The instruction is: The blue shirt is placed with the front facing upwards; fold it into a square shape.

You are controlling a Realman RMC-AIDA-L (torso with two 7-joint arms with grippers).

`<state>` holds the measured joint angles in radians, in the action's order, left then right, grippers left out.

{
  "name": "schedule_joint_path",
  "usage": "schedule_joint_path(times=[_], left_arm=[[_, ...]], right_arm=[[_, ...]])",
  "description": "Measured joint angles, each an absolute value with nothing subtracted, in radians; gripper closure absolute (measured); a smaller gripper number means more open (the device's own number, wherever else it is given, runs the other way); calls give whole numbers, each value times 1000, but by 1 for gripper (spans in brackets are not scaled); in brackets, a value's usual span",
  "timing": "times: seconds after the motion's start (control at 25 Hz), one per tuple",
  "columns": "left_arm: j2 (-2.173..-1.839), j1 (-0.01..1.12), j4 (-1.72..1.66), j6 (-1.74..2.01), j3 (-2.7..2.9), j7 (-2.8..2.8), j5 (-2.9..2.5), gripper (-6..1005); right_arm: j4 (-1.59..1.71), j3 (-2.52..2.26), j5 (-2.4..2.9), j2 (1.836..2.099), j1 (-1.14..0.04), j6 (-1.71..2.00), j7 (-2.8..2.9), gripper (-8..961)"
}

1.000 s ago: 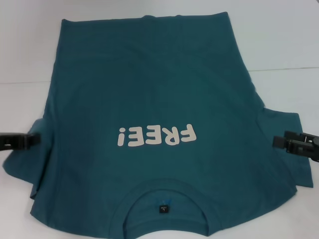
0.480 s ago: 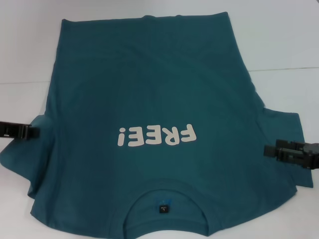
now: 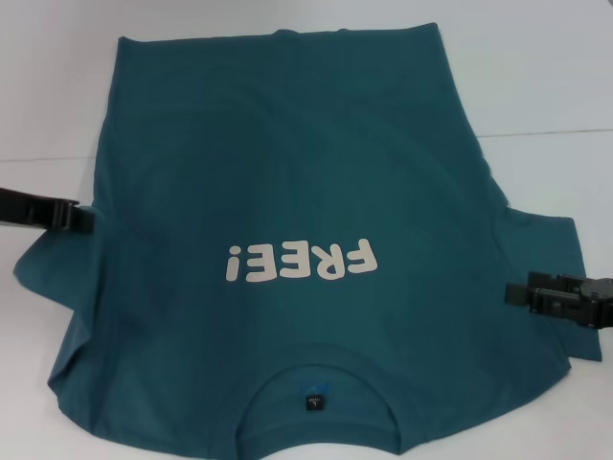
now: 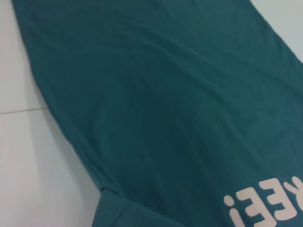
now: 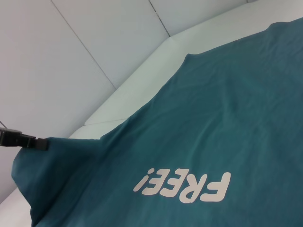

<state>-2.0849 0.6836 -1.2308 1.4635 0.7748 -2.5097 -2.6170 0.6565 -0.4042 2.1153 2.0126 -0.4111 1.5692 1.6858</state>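
The blue shirt [image 3: 297, 192] lies spread front-up on the white tabletop [image 3: 546, 86], its white "FREE!" print [image 3: 302, 261] reading upside down from the head view and the collar [image 3: 316, 398] at the near edge. The left gripper [image 3: 81, 218] has its fingers closed on the left sleeve, which hangs lifted from them in a draped fold. The right gripper [image 3: 515, 294] sits at the right sleeve, its tip over the cloth; whether its fingers are open or closed I cannot tell.

The right wrist view looks across the shirt [image 5: 199, 142] and catches the left gripper [image 5: 42, 143] far off, pinching a raised peak of fabric, with the tabletop's rounded far edge [image 5: 142, 71] behind it. The left wrist view shows none of that arm's fingers, only the shirt's body [image 4: 165, 109] and part of the lettering [image 4: 265, 208].
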Motion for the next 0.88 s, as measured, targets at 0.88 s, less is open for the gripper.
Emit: schedule_joint_path(times=[0.88], left_arm=[[-2109, 732, -1211, 1426, 775, -2568, -2617, 861]], right_arm=[[646, -431, 2115, 2007, -436, 1567, 1702, 156]])
